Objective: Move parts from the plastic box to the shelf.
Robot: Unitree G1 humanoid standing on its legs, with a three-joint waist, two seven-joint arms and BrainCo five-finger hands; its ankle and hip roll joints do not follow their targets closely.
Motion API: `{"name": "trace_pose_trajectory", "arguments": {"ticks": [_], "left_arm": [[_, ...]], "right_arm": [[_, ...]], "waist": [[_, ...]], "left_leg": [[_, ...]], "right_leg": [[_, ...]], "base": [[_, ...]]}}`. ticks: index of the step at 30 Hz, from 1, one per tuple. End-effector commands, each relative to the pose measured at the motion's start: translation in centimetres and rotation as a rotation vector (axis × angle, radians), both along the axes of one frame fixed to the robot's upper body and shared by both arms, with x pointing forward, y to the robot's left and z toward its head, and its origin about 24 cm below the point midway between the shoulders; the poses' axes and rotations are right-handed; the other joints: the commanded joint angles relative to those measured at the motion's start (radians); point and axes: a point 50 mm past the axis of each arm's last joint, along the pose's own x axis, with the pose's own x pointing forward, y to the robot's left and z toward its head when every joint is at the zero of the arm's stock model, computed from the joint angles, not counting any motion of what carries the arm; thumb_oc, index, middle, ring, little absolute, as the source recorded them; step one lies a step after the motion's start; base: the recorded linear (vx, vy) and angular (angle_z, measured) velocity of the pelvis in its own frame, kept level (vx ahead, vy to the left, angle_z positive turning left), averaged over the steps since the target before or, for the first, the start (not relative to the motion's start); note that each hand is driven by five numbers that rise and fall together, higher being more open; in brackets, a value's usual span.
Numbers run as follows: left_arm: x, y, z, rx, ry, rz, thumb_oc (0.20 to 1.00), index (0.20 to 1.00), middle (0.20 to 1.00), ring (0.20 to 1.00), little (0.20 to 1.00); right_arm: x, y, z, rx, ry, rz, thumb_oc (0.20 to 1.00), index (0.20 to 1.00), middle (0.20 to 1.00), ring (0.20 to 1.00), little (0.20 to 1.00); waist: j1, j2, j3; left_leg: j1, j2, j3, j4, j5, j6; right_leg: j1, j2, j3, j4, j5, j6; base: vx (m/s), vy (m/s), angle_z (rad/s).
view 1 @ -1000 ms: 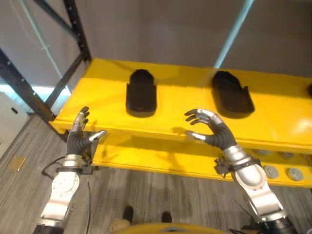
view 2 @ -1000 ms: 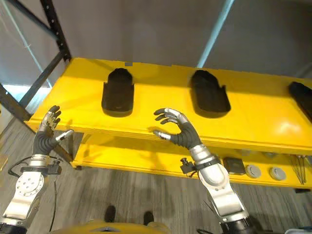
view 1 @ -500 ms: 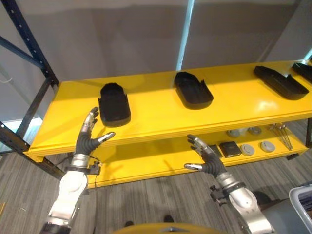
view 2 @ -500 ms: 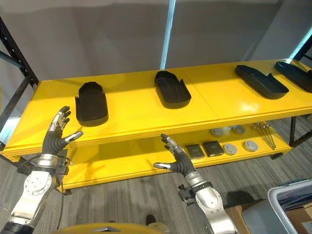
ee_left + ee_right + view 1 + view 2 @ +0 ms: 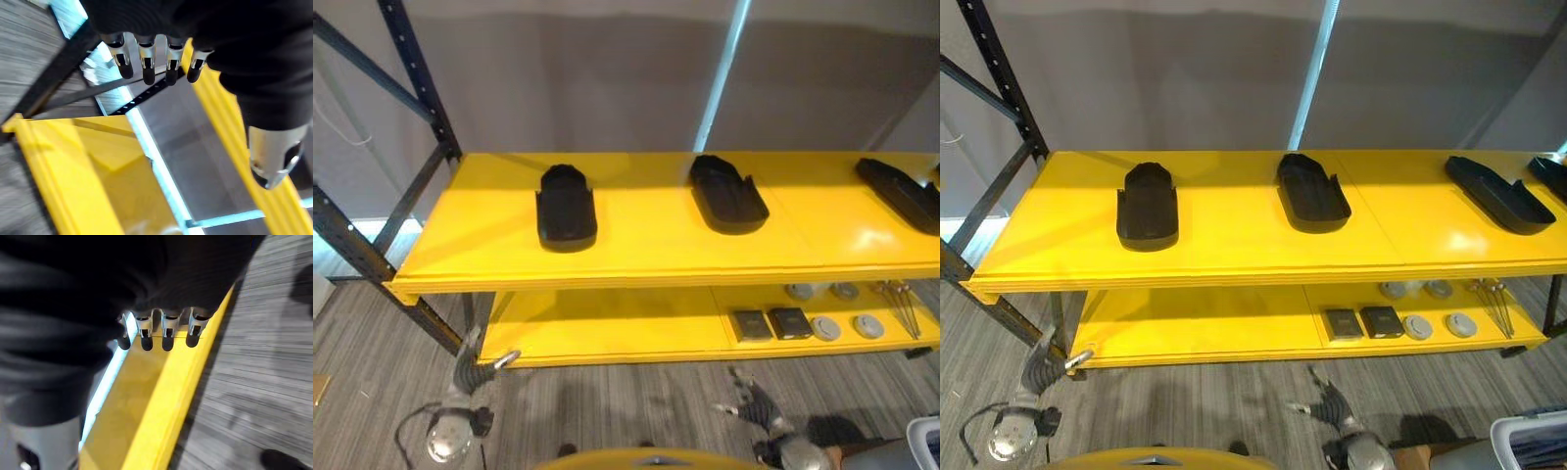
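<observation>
Grey floor fronts a yellow shelf (image 5: 1234, 235). Both hands hang low before it, left hand (image 5: 475, 370) and right hand (image 5: 1332, 403), fingers apart and empty. Black parts (image 5: 1147, 206) lie spaced along the shelf top, likely already delivered; plastic box (image 5: 1528, 441) sits at far right.

Both hands have dropped from shelf height to low in front of the floor; the left hand (image 5: 475, 367), previously raised beside the front edge of the top shelf board (image 5: 607, 279), now sits by the lower board's left front corner, fingers relaxed and empty; the right hand (image 5: 1330, 406), a second ago curled over that edge, now hangs spread below the shelf, holding nothing.
</observation>
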Motion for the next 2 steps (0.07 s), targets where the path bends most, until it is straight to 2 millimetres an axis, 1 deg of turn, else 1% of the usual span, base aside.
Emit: {"name": "trace_pose_trajectory", "arguments": {"ticks": [1, 2], "left_arm": [[2.68, 0.54, 1.35, 0.05, -0.094, -0.012, 1.0, 1.0, 1.0, 1.0, 1.0], [2.24, 0.59, 0.43, 0.045, -0.044, -0.004, 1.0, 1.0, 1.0, 1.0, 1.0]], "right_arm": [[3.45, 0.56, 1.22, -0.006, -0.131, -0.007, 1.0, 1.0, 1.0, 1.0, 1.0], [2.97, 0.41, 0.47, -0.014, -0.086, -0.024, 1.0, 1.0, 1.0, 1.0, 1.0]], "waist": [[0.001, -0.035, 0.025], [0.002, -0.035, 0.025]], "left_leg": [[0.048, -0.012, -0.041, 0.006, -0.145, 0.036], [0.047, -0.012, -0.044, 0.006, -0.143, 0.035]], "right_leg": [[0.022, -0.014, -0.028, 0.023, -0.083, 0.018], [0.022, -0.014, -0.03, 0.023, -0.083, 0.017]], "base": [[-0.01, -0.027, 0.07], [-0.01, -0.023, 0.06]]}}
